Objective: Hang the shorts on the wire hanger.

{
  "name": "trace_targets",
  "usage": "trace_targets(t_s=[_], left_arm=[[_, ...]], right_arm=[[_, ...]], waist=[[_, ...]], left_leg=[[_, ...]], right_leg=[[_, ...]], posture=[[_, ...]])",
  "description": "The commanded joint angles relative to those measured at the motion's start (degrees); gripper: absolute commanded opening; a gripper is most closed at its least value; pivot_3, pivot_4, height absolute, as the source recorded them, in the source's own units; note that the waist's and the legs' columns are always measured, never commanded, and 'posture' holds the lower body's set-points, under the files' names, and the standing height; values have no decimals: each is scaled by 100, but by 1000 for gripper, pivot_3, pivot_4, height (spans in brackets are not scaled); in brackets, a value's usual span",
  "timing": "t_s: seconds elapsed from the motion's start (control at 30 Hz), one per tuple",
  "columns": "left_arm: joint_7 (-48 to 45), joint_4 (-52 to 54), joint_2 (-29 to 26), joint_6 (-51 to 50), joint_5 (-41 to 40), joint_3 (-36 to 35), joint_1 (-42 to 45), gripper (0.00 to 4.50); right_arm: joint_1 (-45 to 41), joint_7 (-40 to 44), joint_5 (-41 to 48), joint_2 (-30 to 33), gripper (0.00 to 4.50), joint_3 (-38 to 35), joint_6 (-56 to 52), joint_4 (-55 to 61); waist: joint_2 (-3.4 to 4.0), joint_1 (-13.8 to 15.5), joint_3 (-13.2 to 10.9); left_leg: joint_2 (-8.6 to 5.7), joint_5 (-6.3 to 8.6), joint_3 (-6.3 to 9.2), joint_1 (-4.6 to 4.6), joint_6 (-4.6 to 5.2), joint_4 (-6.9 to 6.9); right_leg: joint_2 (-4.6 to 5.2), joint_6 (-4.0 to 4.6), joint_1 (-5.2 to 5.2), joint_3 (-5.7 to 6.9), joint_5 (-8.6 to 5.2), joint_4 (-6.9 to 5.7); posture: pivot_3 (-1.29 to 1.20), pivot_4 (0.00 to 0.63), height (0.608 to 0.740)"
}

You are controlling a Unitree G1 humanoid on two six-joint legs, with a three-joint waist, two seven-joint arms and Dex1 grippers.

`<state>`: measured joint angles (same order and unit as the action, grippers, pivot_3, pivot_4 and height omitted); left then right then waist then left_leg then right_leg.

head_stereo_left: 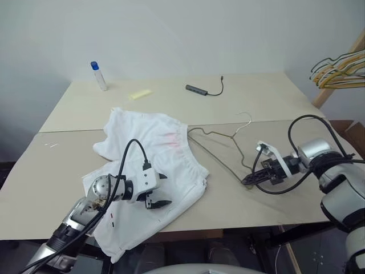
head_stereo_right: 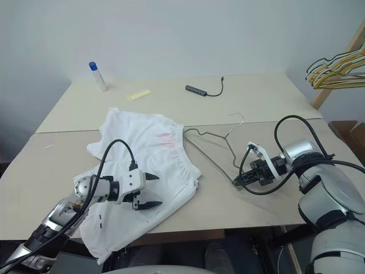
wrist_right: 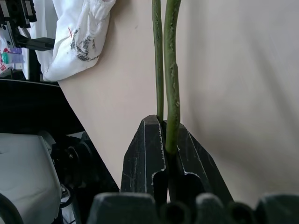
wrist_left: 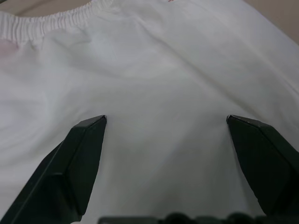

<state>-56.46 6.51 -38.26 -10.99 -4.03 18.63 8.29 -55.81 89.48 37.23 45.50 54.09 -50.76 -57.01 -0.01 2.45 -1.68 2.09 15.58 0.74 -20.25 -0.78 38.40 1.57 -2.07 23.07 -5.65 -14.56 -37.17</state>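
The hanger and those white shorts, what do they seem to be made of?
The wire hanger: thin metal wire by its look, dull olive-green coating, slightly chipped. The shorts: thin white woven fabric, likely cotton, matte; it wrinkles softly and gathers at the elastic waist.

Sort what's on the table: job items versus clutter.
Job: shorts; wire hanger, pinched at one corner by the shut right gripper; open left gripper over the shorts.
Clutter: bottle; yellow note; cabled adapter.
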Motion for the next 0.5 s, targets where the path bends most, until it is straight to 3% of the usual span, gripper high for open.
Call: trace_targets(t_s=[0.03, 0.37, 0.5], left_arm=[[25, -190, -17, -71, 312, 230, -96, 4473], [46, -189, -24, -46, 354, 237, -134, 4473], [62, -196, -10, -39, 381, 255, -136, 4473]], right_arm=[[-154, 302, 190, 125, 0, 26, -35, 202], [-387, 302, 967, 380, 0, 411, -148, 909], [-664, 302, 926, 95, 0, 831, -234, 795]], waist=[[0, 2, 0], [2, 1, 1], [5, 1, 3]], left_leg=[[0, 0, 0, 0, 0, 0], [0, 0, 0, 1, 1, 0], [1, 1, 0, 1, 1, 0]], right_leg=[[0, 0, 0, 0, 0, 0], [0, 0, 0, 0, 0, 2], [-1, 0, 1, 0, -1, 2]], posture=[[132, 0, 740], [138, 0, 740], [142, 0, 740]])
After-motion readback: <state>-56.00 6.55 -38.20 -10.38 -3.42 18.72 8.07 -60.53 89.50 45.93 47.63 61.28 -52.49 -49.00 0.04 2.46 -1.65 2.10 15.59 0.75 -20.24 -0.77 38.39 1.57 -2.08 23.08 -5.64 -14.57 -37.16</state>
